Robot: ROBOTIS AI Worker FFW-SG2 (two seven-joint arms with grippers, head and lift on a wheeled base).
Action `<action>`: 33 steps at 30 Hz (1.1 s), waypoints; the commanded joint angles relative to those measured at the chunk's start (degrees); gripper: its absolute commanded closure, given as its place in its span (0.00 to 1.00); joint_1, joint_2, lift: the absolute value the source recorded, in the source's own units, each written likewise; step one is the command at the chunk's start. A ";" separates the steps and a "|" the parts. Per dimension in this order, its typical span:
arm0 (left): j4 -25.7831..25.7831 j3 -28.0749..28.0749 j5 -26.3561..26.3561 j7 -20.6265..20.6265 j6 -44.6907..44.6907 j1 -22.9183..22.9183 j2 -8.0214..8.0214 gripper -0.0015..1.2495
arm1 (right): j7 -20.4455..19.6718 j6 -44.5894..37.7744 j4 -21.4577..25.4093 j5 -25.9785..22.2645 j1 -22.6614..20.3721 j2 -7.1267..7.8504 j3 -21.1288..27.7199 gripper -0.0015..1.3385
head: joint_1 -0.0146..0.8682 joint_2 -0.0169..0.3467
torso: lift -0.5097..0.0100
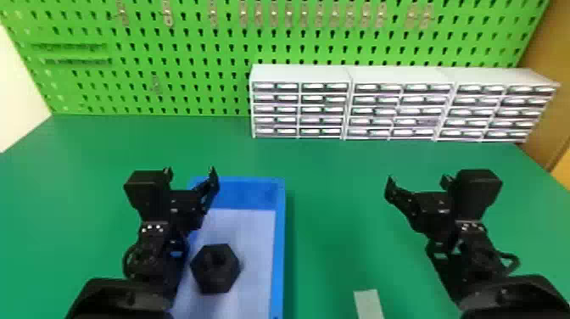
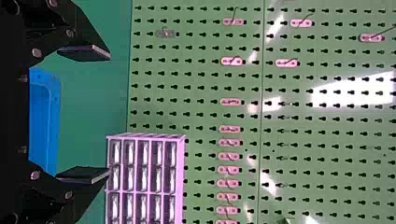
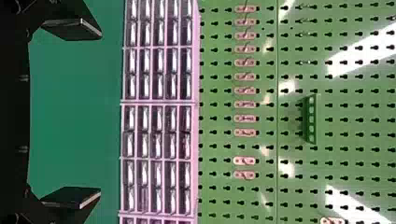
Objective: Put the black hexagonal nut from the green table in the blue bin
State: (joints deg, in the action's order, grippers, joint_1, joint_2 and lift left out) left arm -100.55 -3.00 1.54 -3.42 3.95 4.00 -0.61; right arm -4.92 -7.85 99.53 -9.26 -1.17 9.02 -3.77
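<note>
Black hexagonal nut (image 1: 215, 280) lies in the blue bin (image 1: 279, 254). It looks rigid, fairly robust, likely best gripped across opposite flats. The left gripper (image 1: 191, 173) over the bin's edge and right gripper (image 1: 417, 179) beside it have spread, empty fingers. No lettering is legible.

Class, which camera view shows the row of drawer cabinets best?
The head view: the whole row of drawer cabinets stands upright in frame. The left wrist view shows the row's left end sideways; the right wrist view shows a longer stretch, also sideways, cut off at both ends.
</note>
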 commanded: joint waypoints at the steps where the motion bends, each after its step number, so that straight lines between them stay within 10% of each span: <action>1: 0.00 0.10 0.04 0.00 0.00 -0.04 0.00 0.31 | 0.00 0.02 0.05 0.03 0.03 0.03 0.43 0.09 | 0.76 0.20 | 0.80; 33: 0.00 -0.07 0.21 0.00 0.53 -0.04 0.00 0.31 | 0.00 0.02 -0.04 -0.23 0.11 0.30 -0.19 0.09 | 0.76 0.20 | 0.80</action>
